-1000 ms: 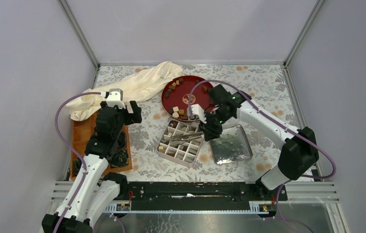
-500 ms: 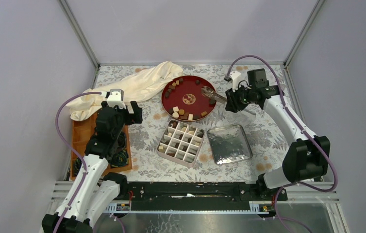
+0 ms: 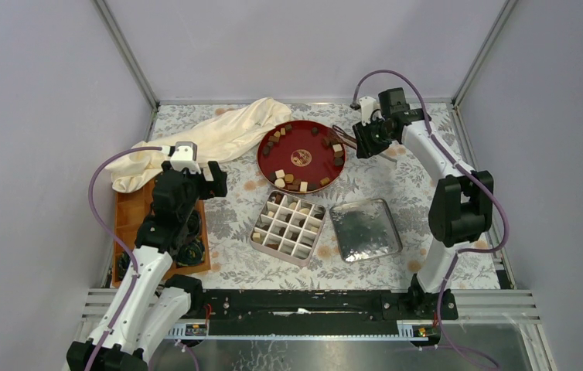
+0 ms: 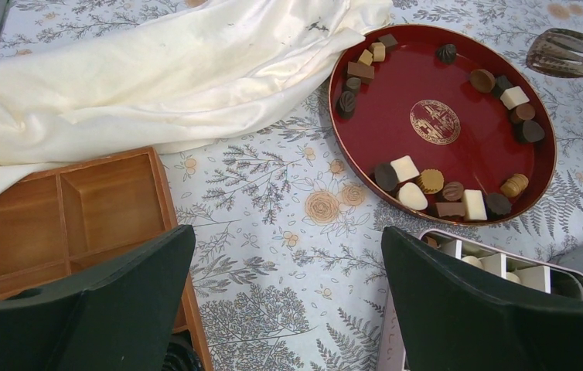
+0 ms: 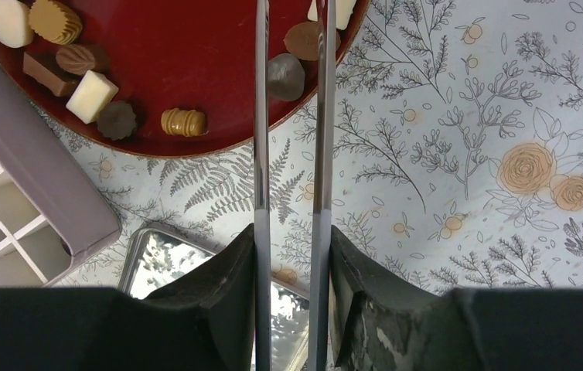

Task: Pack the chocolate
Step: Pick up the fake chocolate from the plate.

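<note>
Packing looks well under way. The right gripper point(image 5: 291, 249) is clamped on a pair of metal tongs point(image 5: 260, 116), whose arms run out ahead of it with their tips over the near rim of the red tray point(image 4: 397, 100); whether they have a piece yet I cannot tell. Most of the chocolates point(image 4: 406, 168) lie loose on that tray, just beyond the gripper, in dark, tan and cream pieces. Many others sit in the divided box point(image 5: 49, 178) off to its side, and many cells look filled. The tin lid point(image 3: 364, 229) lies beside the box. The left gripper point(image 4: 287, 241) hangs spread wide, holding nothing.
</note>
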`<control>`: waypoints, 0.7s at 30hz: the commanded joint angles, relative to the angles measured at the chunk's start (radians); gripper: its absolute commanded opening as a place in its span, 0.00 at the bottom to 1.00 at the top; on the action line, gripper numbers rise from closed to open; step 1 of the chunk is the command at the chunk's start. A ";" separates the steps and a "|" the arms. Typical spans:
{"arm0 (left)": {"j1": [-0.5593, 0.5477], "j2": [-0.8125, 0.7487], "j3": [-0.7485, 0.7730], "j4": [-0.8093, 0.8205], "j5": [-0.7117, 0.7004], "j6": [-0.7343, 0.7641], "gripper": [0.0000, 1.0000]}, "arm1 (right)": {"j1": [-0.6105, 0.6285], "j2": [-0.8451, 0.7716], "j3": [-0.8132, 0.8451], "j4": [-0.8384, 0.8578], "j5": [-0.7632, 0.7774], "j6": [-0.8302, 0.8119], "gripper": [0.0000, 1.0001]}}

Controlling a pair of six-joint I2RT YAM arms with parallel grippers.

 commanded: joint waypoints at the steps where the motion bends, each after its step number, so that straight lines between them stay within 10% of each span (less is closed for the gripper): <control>1: -0.006 -0.020 -0.012 0.039 0.006 0.013 0.99 | 0.016 0.066 0.116 -0.060 0.012 0.005 0.40; 21: -0.005 -0.019 -0.010 0.042 0.010 0.014 0.99 | 0.043 0.225 0.269 -0.123 0.073 -0.010 0.43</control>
